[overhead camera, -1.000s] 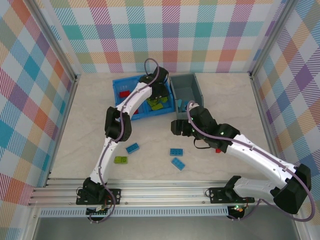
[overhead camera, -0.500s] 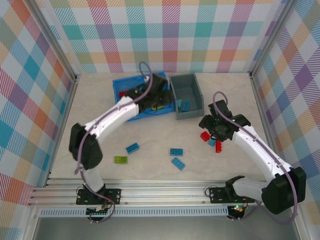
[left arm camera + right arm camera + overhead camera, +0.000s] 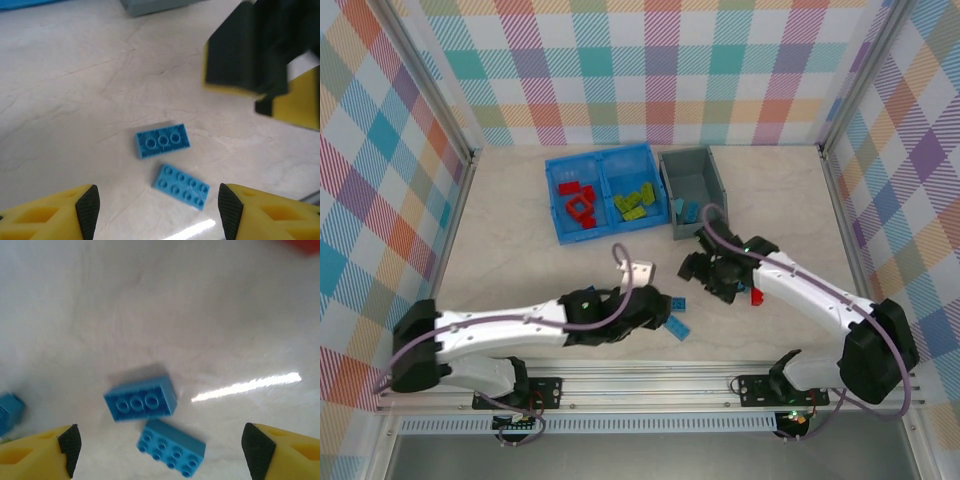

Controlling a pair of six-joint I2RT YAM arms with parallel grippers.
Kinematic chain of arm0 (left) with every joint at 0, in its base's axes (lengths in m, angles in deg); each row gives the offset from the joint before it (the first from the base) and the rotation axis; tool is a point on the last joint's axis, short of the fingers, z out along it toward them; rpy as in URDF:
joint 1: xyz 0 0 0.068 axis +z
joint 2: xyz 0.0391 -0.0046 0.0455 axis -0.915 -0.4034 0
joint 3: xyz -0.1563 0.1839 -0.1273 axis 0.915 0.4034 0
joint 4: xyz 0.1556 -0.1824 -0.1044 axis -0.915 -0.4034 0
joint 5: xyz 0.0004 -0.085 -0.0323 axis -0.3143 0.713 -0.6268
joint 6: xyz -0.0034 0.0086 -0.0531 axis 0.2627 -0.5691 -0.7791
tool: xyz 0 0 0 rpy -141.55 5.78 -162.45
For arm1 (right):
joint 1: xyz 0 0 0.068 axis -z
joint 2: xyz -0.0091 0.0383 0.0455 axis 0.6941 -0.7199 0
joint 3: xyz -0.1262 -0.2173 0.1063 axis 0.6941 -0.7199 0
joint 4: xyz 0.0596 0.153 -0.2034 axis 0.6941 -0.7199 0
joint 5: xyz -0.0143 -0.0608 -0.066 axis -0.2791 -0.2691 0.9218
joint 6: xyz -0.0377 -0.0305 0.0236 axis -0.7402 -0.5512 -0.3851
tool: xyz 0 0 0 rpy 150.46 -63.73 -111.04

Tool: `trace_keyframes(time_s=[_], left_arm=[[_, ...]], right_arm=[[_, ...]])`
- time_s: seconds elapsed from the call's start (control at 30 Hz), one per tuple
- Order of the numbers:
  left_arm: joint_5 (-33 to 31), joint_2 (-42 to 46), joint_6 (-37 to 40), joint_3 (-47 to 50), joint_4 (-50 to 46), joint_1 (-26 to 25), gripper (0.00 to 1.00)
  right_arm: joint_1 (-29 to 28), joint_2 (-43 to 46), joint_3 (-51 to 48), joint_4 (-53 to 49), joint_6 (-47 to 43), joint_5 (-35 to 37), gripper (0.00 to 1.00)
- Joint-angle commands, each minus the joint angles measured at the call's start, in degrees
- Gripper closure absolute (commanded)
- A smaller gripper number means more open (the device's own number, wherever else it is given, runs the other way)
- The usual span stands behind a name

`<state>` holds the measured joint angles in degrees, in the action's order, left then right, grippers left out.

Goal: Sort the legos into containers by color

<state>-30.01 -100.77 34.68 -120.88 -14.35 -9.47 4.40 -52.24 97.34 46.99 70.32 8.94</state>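
Left claw [image 3: 157,215]: spread open, empty.
Right claw [image 3: 162,450]: spread wide, empty.
Blue brick pair [image 3: 161,141]: on tabletop [image 3: 520,260], just beside each other, beneath both claws.
Blue bin [image 3: 604,195]: red legos [image 3: 578,200] in left compartment, lime legos [image 3: 633,203] in right.
Grey bin [image 3: 692,182]: blue legos [image 3: 685,210] at near end.

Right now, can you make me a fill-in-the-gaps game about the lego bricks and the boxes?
The red studded plastic bricks lie in the ___ compartment of the bright blue plastic bin. The bricks in its other compartment are lime ___. The small dark grey plastic bin holds bricks coloured ___. Between the open left gripper's yellow fingers, ___ blue bricks lie on the pale table.
Missing words: left, green, blue, two.
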Motion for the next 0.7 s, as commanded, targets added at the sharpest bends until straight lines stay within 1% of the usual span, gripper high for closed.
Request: trace_keyframes(time_s=[0.0,0.1,0.17,0.3,0.33,0.5,0.57,0.67], left_arm=[[-11.4,6.3,-10.3,3.6,-7.4,-4.0,0.33],[-13.5,9.5,-13.8,5.7,-10.6,-6.5,0.33],[-14.4,10.3,-14.9,6.0,-11.8,-7.5,0.33],[-16.6,10.5,-15.2,5.3,-12.6,-9.2,0.33],[-17.3,10.5,-15.0,5.2,-12.6,-9.7,0.33],[-18.3,10.4,-14.9,5.2,-12.1,-11.0,0.33],[-18.6,10.4,-15.2,4.9,-12.4,-11.3,0.33],[-19.0,10.4,-15.2,4.5,-12.9,-11.6,0.33]], right_arm=[[-2.9,-2.9,-1.4,1.2,-1.0,-2.3,0.09],[-3.5,-2.5,-5.6,5.8,6.6,-5.7,0.07],[-3.5,-2.6,-7.3,8.0,13.3,-6.2,0.07],[-3.5,-5.0,-7.1,11.2,22.1,-7.8,0.09],[-3.4,-5.8,-6.7,10.6,25.5,-8.0,0.10],[-3.5,-10.8,-4.7,9.8,34.5,-10.4,0.12],[-3.4,-12.5,-4.6,11.1,36.9,-11.5,0.12],[-3.4,-13.3,-3.7,12.8,38.5,-9.8,0.12]])
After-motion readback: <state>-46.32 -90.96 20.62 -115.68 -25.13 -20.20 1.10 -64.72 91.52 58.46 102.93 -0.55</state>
